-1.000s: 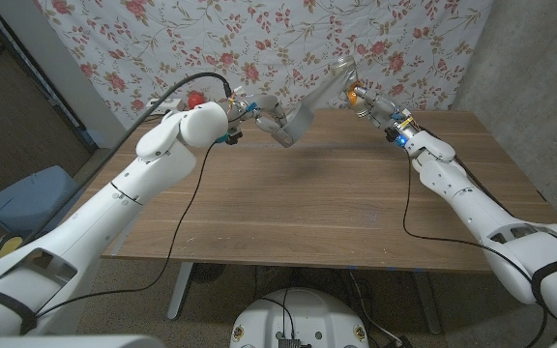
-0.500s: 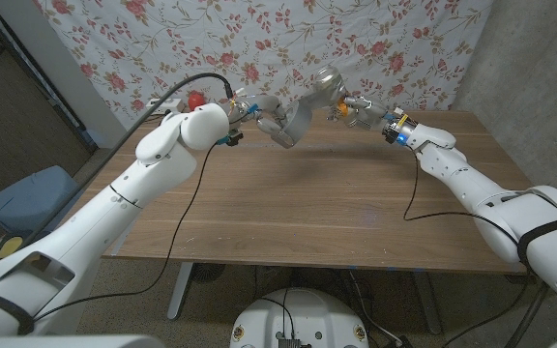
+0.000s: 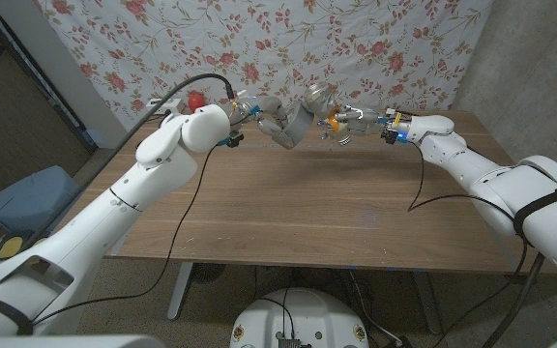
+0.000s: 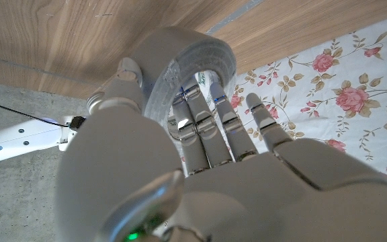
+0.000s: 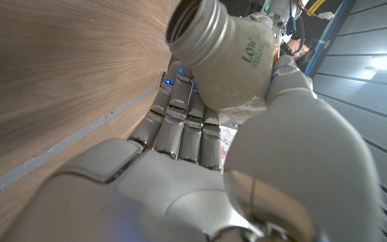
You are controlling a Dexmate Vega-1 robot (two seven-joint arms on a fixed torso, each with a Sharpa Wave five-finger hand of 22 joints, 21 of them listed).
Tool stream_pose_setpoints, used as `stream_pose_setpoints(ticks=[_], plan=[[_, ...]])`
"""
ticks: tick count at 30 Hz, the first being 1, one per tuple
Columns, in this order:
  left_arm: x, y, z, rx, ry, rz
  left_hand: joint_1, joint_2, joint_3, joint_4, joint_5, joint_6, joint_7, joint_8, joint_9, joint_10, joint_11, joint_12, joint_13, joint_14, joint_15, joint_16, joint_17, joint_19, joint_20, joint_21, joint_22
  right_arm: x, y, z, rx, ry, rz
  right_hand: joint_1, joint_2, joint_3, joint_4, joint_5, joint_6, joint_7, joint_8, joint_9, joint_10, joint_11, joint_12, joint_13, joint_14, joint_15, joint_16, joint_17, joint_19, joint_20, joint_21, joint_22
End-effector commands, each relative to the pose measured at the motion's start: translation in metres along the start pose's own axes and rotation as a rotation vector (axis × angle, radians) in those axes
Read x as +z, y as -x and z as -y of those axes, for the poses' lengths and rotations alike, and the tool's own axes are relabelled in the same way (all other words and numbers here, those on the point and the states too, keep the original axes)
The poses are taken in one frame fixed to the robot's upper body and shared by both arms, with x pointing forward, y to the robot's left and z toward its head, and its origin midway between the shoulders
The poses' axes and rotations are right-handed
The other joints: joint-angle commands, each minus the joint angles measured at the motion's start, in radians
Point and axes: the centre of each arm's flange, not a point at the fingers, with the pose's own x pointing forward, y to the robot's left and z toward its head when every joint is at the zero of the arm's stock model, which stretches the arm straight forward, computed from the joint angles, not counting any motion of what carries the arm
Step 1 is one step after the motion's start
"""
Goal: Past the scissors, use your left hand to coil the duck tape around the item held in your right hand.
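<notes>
Above the table [image 3: 288, 213], left hand [image 3: 277, 123] grips tape roll [image 4: 180, 64] beside right hand [image 3: 351, 118].

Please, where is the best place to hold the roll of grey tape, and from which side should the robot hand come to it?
Probably through its open centre. The tape roll is a ring, and the left robot hand already has fingers passed through the hole, with the thumb on the outer band. This grip leaves the rim free towards the bottle in the right robot hand.
</notes>
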Motion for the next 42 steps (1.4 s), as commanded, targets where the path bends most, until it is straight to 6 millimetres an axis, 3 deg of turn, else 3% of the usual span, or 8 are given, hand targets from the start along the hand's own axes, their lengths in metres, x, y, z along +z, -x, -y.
stream_pose_setpoints(ticks=[1, 10, 35, 42], plan=[[0.005, 0.001, -0.002, 0.036, -0.01, 0.003, 0.182, 0.198, 0.029, 0.027, 0.008, 0.005, -0.004, -0.001, 0.018, 0.09, -0.091, 0.004, 0.46, 0.002, -0.156, -0.002, 0.002, 0.006, -0.005, 0.0, 0.002, -0.001, -0.012, -0.008, 0.123, 0.033, -0.113, 0.147, 0.209, 0.001, 0.0, 0.007, 0.192, -0.147, 0.007, 0.003, 0.211, -0.119, -0.003, 0.01, 0.157, -0.212, 0.006, 0.008, 0.001, -0.068, 0.008, 0.002], [0.009, 0.003, -0.003, 0.087, -0.011, 0.034, 0.179, 0.195, 0.03, 0.029, 0.01, 0.003, -0.01, -0.001, 0.019, 0.086, -0.096, 0.001, 0.466, -0.001, -0.157, -0.005, 0.002, 0.007, -0.002, -0.001, 0.002, 0.001, -0.018, -0.012, 0.164, 0.056, -0.136, 0.15, 0.209, -0.001, 0.001, 0.007, 0.19, -0.146, 0.007, 0.003, 0.206, -0.117, -0.006, 0.018, 0.152, -0.212, 0.005, 0.013, -0.005, -0.068, 0.011, 0.002], [0.009, 0.004, 0.0, 0.088, -0.072, -0.012, 0.174, 0.192, 0.032, 0.031, 0.015, 0.0, -0.011, -0.003, 0.018, 0.086, -0.095, -0.007, 0.474, -0.004, -0.156, -0.009, 0.002, 0.007, 0.002, -0.007, 0.001, -0.001, -0.007, -0.002, 0.093, 0.041, -0.126, 0.152, 0.21, -0.007, 0.006, 0.006, 0.19, -0.153, 0.007, 0.004, 0.203, -0.118, -0.009, 0.031, 0.145, -0.211, 0.005, 0.024, -0.011, -0.07, 0.021, 0.001], [0.009, 0.001, 0.007, 0.082, -0.111, -0.046, 0.175, 0.193, 0.034, 0.031, 0.016, 0.003, -0.011, -0.003, 0.017, 0.091, -0.095, -0.009, 0.472, -0.002, -0.157, -0.008, 0.003, 0.009, -0.001, -0.008, 0.001, 0.005, -0.009, -0.005, 0.065, 0.134, -0.289, 0.152, 0.213, -0.01, 0.01, 0.005, 0.184, -0.164, 0.005, 0.004, 0.199, -0.123, -0.022, 0.023, 0.13, -0.212, -0.001, 0.029, -0.025, -0.065, 0.023, 0.001]])
